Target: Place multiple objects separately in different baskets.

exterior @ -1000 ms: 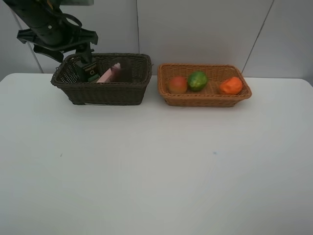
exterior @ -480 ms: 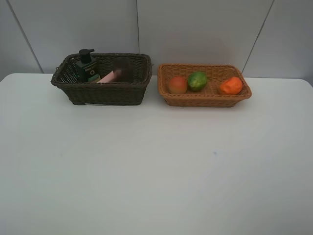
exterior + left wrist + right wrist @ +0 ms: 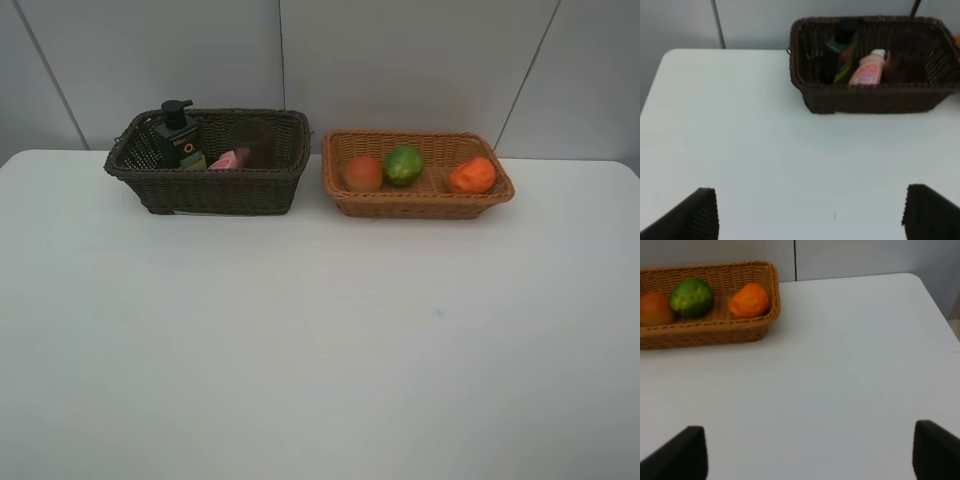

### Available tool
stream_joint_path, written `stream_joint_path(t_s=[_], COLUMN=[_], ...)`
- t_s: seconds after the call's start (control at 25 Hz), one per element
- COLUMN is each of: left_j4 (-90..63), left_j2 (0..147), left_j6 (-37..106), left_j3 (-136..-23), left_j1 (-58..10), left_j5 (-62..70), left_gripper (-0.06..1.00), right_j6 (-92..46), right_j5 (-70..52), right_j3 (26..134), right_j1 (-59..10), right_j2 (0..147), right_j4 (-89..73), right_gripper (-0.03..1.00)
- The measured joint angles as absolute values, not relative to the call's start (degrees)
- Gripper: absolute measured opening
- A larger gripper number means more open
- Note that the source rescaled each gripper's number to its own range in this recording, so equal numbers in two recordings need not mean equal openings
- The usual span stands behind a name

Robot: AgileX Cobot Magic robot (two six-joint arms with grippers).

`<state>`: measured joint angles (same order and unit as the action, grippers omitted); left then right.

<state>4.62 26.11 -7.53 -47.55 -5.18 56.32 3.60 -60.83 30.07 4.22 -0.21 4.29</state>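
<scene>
The dark brown basket [image 3: 215,190] stands at the back left and holds a dark green pump bottle [image 3: 177,135] upright, a pink white-capped bottle [image 3: 232,159] lying down, and a mauve cup [image 3: 256,140]. To its right, the light tan basket [image 3: 420,205] holds a peach [image 3: 363,173], a green fruit [image 3: 404,165] and an orange [image 3: 472,175]. Neither arm shows in the exterior high view. My left gripper [image 3: 812,215] is open and empty over bare table, well short of the dark basket [image 3: 875,100]. My right gripper [image 3: 807,455] is open and empty, back from the tan basket [image 3: 705,335].
The white table [image 3: 320,340] runs from the baskets to the near edge. A grey panelled wall [image 3: 400,60] rises right behind the baskets. The table's rounded right corner [image 3: 920,282] shows in the right wrist view.
The left arm, over the dark basket a second ago, has pulled back out of the exterior high view. The pump bottle now stands free, and the pink bottle has settled lower.
</scene>
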Motion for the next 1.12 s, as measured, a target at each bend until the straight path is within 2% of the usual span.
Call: stream_joint_path(t_s=[0.32,0.48,0.76,1.12], left_j4=[-0.85,-2.25,-7.04,1.34], left_j2=[15.06,12.33,8.38,-0.34], left_j6=[-3.63,-4.42,-14.25,-12.48], left_j3=[-40.75,-37.26,-33.18,-32.56], left_j1=[-5.12,-5.12,-5.12,-5.12], left_j5=[68.62,68.62,68.62,68.62], left_gripper=[0.96,0.96,0.96,0.96], right_j6=[3.6,3.6,3.6,3.6], right_j5=[-60.83,-60.83,-60.83,-60.83], right_j3=[30.07,30.07,30.07,30.07], right_j1=[4.22,4.22,4.22,4.22], right_j2=[-0.21,-0.21,-0.21,-0.21], right_j4=[4.29,4.29,4.29,4.29], right_gripper=[0.67,0.67,0.67,0.67])
